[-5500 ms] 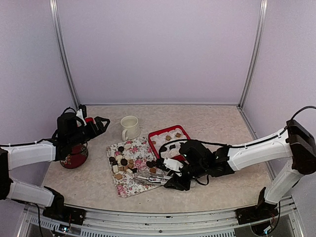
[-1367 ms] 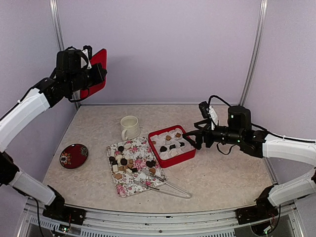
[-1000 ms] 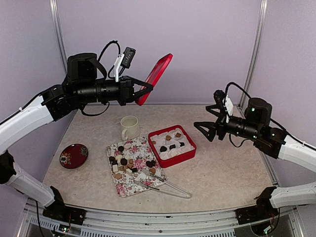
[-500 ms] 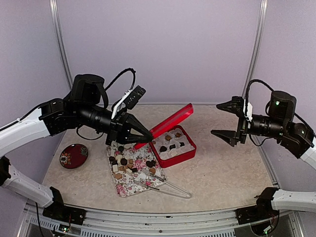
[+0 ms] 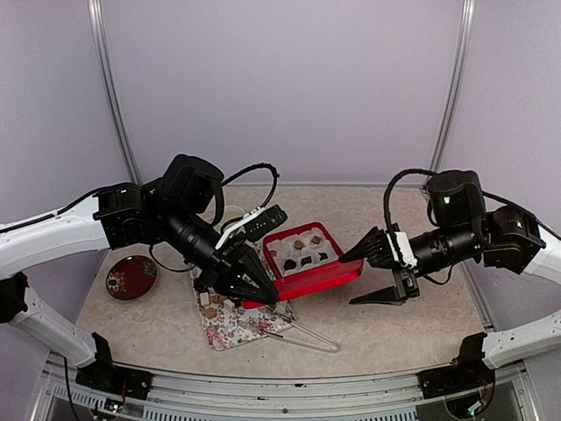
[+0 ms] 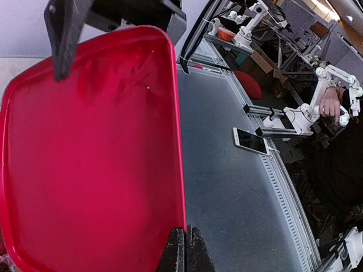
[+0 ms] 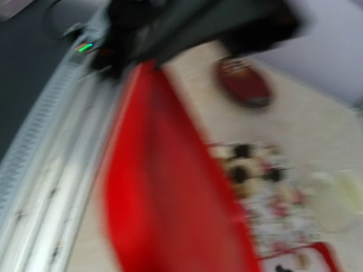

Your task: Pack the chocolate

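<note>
The chocolate (image 5: 304, 260) sits in white liners in the red box (image 5: 294, 235); more chocolate (image 7: 243, 171) lies on the floral tray (image 5: 224, 331). My left gripper (image 5: 266, 297) is shut on the edge of the red lid (image 5: 316, 281), which hangs nearly flat over the box's near side. In the left wrist view the fingertips (image 6: 177, 249) pinch the lid (image 6: 91, 170) rim. My right gripper (image 5: 349, 281) is open, one finger above and one below the lid's right end. The right wrist view is blurred and mostly shows the lid (image 7: 170, 209).
A cream mug (image 5: 230, 213) stands behind the left arm, mostly hidden. A small dark red dish (image 5: 130, 277) lies at the left. Metal tongs (image 5: 302, 334) rest partly on the tray. The table's near rail (image 5: 280, 386) runs below.
The left arm has swung the lid down from a steep tilt to nearly flat over the box. The right gripper has come to the lid's end, its jaws narrowing.
</note>
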You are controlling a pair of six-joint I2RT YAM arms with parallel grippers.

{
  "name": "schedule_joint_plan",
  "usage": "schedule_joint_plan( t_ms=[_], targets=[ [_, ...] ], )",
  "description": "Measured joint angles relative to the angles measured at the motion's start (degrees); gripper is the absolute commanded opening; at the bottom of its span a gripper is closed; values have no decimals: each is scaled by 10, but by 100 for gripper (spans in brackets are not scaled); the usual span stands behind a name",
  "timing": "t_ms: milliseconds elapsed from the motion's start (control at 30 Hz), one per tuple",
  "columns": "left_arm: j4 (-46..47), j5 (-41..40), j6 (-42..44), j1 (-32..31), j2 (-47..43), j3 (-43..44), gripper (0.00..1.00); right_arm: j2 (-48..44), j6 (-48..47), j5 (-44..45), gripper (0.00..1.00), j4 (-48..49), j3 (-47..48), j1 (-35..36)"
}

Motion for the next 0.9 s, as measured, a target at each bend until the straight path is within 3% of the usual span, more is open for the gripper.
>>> schedule_joint_plan(
  t_ms=[67,200,433,500,533,600,700,733,900],
  targets=[
    [-3,10,5,0,3,2,0,15,-2,12,62,-16,0,24],
    [-4,29,10,-3,3,6,0,17,-7,20,39,-19,0,42],
    [-14,45,21,-3,8,9,1,23,4,19,11,2,-4,48],
    [-21,45,21,0,8,9,13,28,3,16,3,1,-4,49],
    [-25,43,22,3,8,9,25,29,7,14,1,-1,-4,49],
    [-21,32,28,12,6,9,63,31,17,11,0,-5,-6,51],
    [-3,16,21,50,-15,3,92,29,40,21,0,14,-15,52],
    [9,8,15,71,-30,-3,98,24,51,25,0,26,-22,52],
    [138,-101,-51,193,-184,-107,99,-18,141,27,0,115,-85,4]
  ],
)
